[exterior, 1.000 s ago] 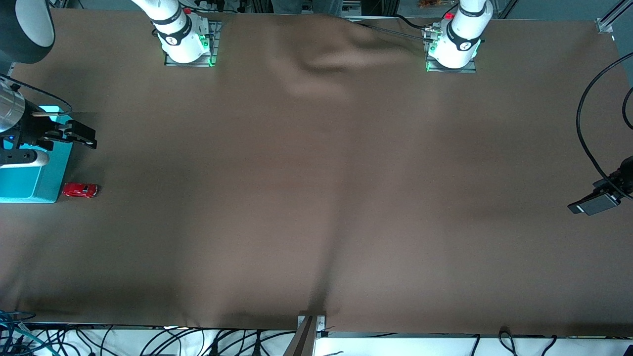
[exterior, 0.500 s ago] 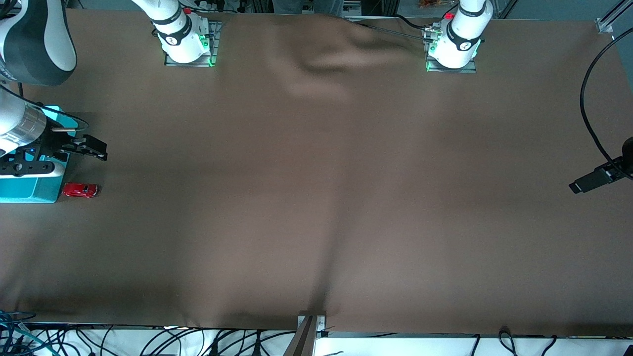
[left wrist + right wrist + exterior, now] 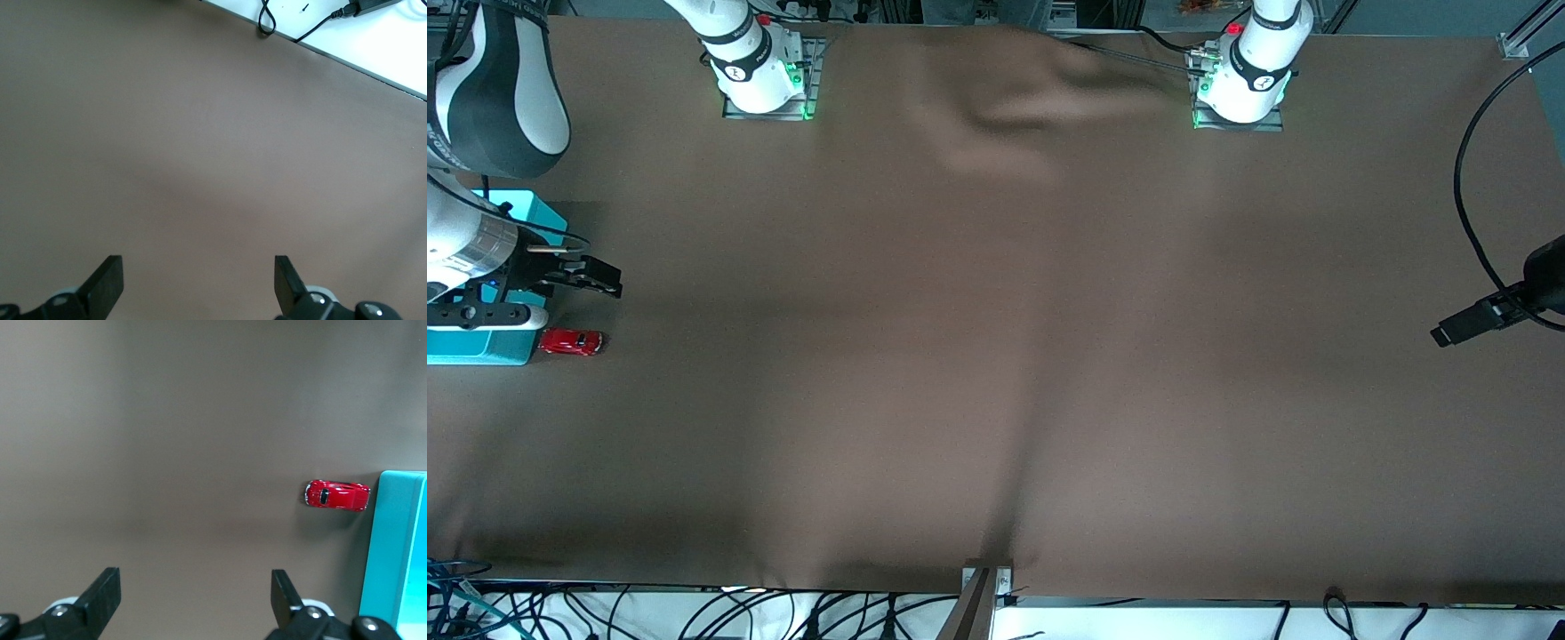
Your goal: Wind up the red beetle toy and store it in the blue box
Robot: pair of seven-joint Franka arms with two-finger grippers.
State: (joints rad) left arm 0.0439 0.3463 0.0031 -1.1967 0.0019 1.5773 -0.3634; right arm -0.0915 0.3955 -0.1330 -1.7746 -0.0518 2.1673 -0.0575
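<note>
The red beetle toy [image 3: 571, 341] lies on the brown cloth, close beside the blue box [image 3: 476, 347], at the right arm's end of the table. My right arm hides much of the box. My right gripper [image 3: 596, 277] hangs open and empty over the cloth beside the box, a little apart from the toy. In the right wrist view the toy [image 3: 337, 495] lies next to the box wall [image 3: 397, 553], off to one side of the open fingers [image 3: 107, 587]. My left gripper [image 3: 1451, 332] is open and empty over the cloth at the left arm's end.
The brown cloth [image 3: 996, 338] covers the whole table, with a few wrinkles between the two arm bases. Cables hang along the table edge nearest the front camera [image 3: 694, 613]. The left wrist view shows bare cloth and the table edge with a cable [image 3: 267, 20].
My right gripper has moved along the box's side toward the toy. My left gripper has shifted slightly toward the table's middle. The toy and the box have not moved.
</note>
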